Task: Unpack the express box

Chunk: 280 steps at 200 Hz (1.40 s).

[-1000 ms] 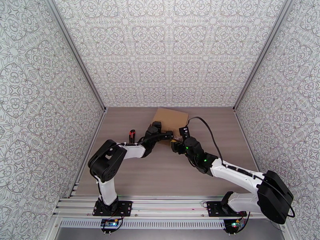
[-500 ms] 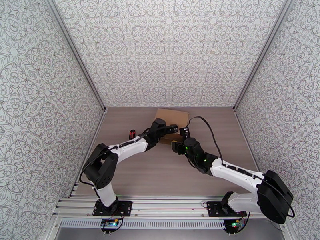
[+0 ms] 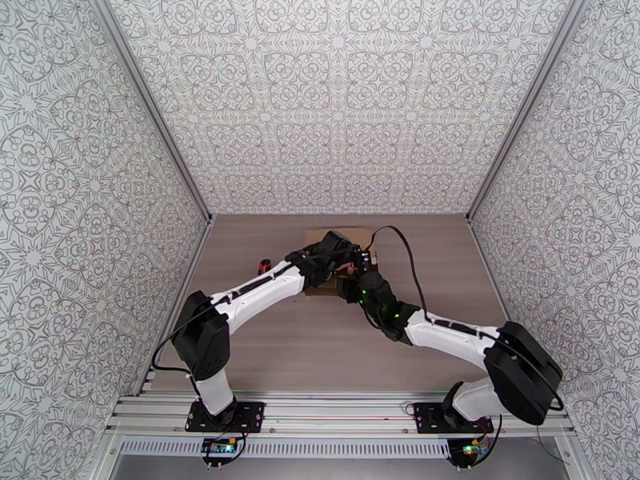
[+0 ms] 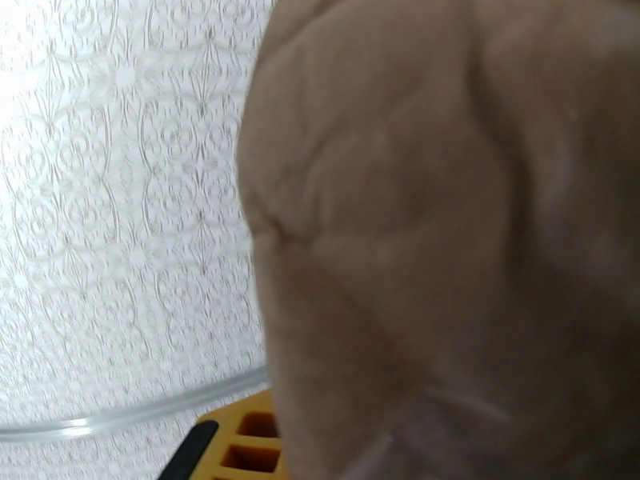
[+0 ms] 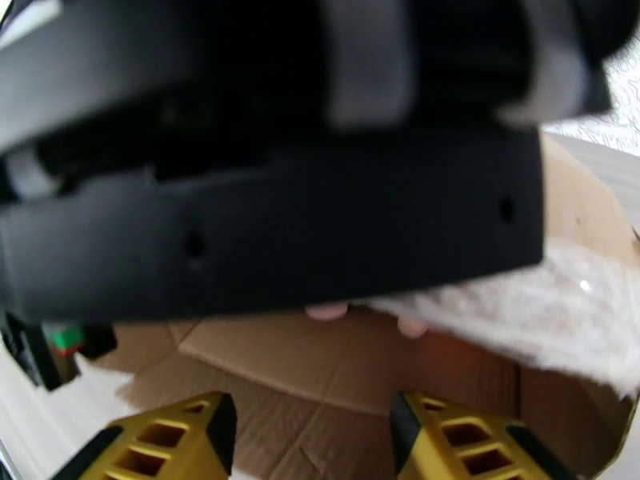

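The express box (image 3: pixel 356 235) is a brown cardboard carton at the table's far middle, mostly covered by both arms. In the right wrist view the box (image 5: pixel 320 370) is open, showing bare cardboard inside and a whitish, tape-covered flap (image 5: pixel 552 314) at its right. My left gripper (image 3: pixel 344 259) reaches over the box top. Its wrist view is taken up by a creased tan surface (image 4: pixel 448 234) pressed close, with one yellow finger (image 4: pixel 240 442) at the bottom. Whether it grips anything is hidden. My right gripper (image 3: pixel 350 283) is at the box's near side, and the right gripper (image 5: pixel 308 442) is open with nothing between its fingers.
A red-and-black utility knife (image 3: pixel 262 266) lies left of the box beside the left forearm. Patterned walls close in the table on three sides. The left arm's black wrist (image 5: pixel 272 154) hangs just above and in front of the right wrist camera.
My left arm has stretched forward and right, bringing its gripper over the box top. My right gripper is still at the box's near side.
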### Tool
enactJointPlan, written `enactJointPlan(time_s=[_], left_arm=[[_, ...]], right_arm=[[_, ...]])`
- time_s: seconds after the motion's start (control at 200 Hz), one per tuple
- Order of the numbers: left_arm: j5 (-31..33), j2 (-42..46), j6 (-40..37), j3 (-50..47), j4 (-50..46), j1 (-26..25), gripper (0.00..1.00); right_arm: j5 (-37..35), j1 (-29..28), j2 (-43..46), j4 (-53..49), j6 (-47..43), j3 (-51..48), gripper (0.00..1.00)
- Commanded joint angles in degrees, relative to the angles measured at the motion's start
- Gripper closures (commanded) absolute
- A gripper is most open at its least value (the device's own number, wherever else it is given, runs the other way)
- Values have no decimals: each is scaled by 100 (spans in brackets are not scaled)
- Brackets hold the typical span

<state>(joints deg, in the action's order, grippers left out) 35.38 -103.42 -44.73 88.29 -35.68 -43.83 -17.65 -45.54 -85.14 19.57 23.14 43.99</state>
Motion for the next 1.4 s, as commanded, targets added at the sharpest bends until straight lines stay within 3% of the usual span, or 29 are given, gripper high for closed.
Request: enactJointPlan(time_s=[0.0, 0.21, 0.32, 0.37, 0.525, 0.825, 0.995, 1.395], left_arm=[[22, -66, 846, 482, -1212, -158, 85], [38, -18, 1312, 888, -2073, -170, 85], [-36, 28, 1490, 831, -2322, -164, 85], [20, 43, 1562, 761, -2336, -162, 85], [-151, 111, 1834, 726, -2389, -103, 85], [-863, 202, 2189, 863, -2574, 88, 84], [-1080, 129, 2236, 950, -2763, 101, 84], [-1882, -83, 2574, 1583, -3395, 324, 84]], right_arm=[[7, -5, -259, 428, -15, -14, 43], [-37, -115, -299, 1053, -170, -275, 43], [-122, -240, -196, 3010, -407, -1013, 39], [-190, -251, -181, 3430, -503, -1187, 38], [130, -289, -37, 2706, -809, -883, 35], [-310, -317, -93, 2214, -218, -941, 39], [-545, -425, -16, 2583, -437, -1082, 39], [42, -572, -380, 2446, -1252, -851, 44]])
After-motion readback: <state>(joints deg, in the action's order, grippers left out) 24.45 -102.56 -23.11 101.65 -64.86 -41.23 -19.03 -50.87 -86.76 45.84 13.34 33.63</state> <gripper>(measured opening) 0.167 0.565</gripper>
